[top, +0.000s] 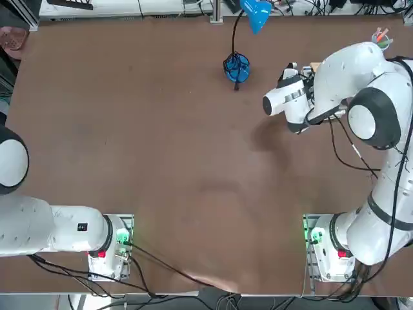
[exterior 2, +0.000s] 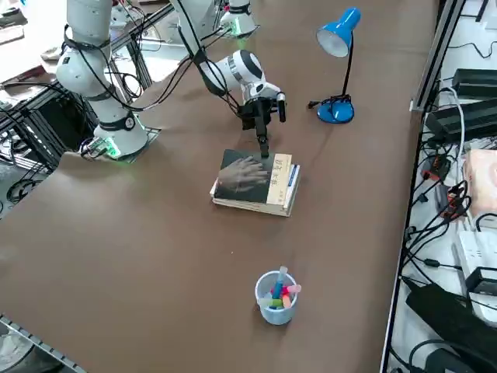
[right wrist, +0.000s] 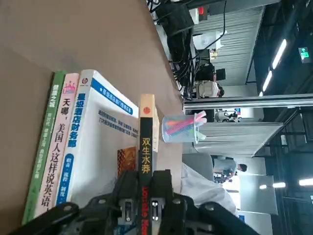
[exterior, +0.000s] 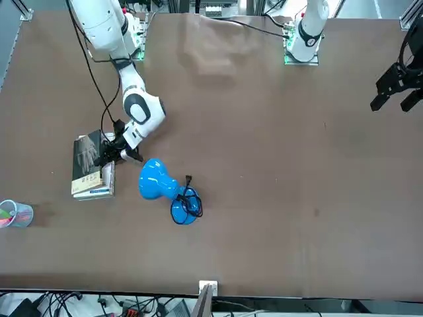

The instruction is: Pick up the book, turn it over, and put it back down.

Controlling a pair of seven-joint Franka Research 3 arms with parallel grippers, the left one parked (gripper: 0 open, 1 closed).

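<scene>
The book [exterior 2: 247,176] lies with its dark grey picture face up on top of a small stack at the table's right side, and shows again from across the table [exterior: 86,157]. My right gripper [exterior 2: 263,144] is at the book's near edge, pointing nearly sideways. In the wrist view the book's black and cream spine [right wrist: 146,142] runs in between my two fingers [right wrist: 128,183], so the right gripper [right wrist: 145,188] is shut on the book. From overhead my arm hides the book.
Under the book are a white book with blue print [right wrist: 100,142], a pink-spined one [right wrist: 57,159] and a green one [right wrist: 43,164]. A blue desk lamp [exterior 2: 338,70] stands beside the stack. A cup of coloured pens [exterior 2: 276,298] sits near the table edge.
</scene>
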